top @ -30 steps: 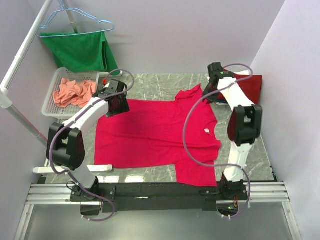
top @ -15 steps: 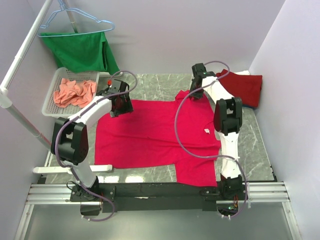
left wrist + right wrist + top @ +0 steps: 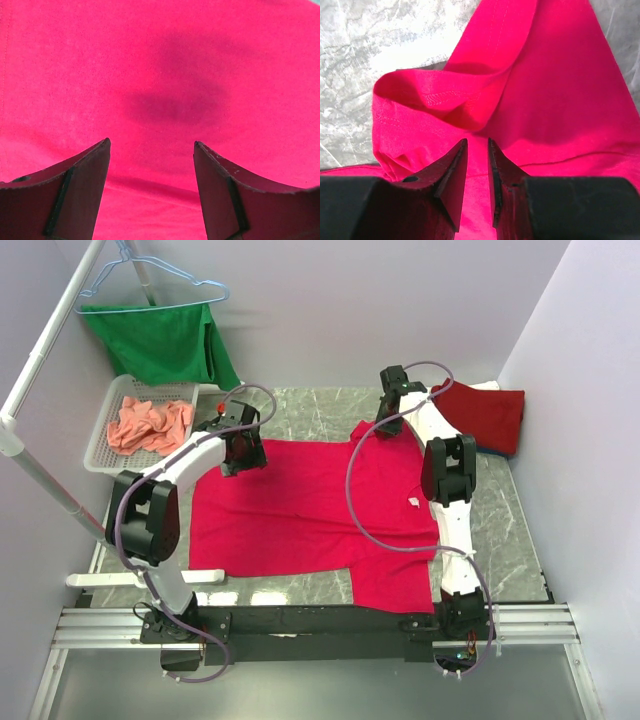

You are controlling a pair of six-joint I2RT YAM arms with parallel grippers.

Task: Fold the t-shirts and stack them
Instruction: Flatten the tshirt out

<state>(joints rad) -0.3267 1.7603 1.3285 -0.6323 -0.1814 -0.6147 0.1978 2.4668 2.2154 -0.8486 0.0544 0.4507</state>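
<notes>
Right gripper (image 3: 477, 141), jaws narrow, has swung left from far-right stack (image 3: 492, 412) to shirt's (image 3: 300, 510) curled far sleeve (image 3: 435, 95). Left gripper (image 3: 151, 145) wide over far-left corner. Fold grasp looks imminent.

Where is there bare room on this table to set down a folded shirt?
Free: the grey marble tabletop strip behind the bright pinkish-red t-shirt, between the left pincer and right pincer. Crowded: centre, and the far-right corner's dark red folded shirt.

Spread t-shirt (image 3: 300, 510) lies between basket (image 3: 100, 458) left and folded shirts (image 3: 492, 412) right
</notes>
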